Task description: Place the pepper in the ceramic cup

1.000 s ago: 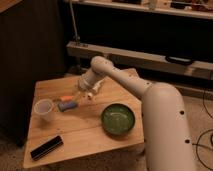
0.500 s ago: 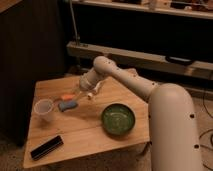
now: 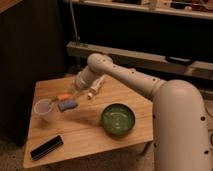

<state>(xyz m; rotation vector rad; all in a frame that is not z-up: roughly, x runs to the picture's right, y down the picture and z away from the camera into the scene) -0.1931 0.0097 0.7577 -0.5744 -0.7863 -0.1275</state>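
Dim and cluttered behind, the room holds a dark cabinet on one side and a long pale shelf rail running across the back, and in front of them stands a small wooden table with everything of interest on it.

Above the near-left part of the tabletop hangs the pepper, a small orange-red piece held off the wood, out in the open and not inside any vessel. Below it, on the table, lies a blue-grey piece of about the same length. To the left of both stands the ceramic cup, pale and upright with its wider rim up; what shows of its inside looks bare. Pepper and cup are near each other but apart.

Above and to the right of the pepper hangs the gripper, at the end of the white arm that reaches in from the right. It holds the pepper in its closed fingers.

Further right, well apart from the cup, sits a round dark green bowl, its glazed inside showing nothing but its own sheen. Near the front left corner of the table lies a flat black rectangular object.
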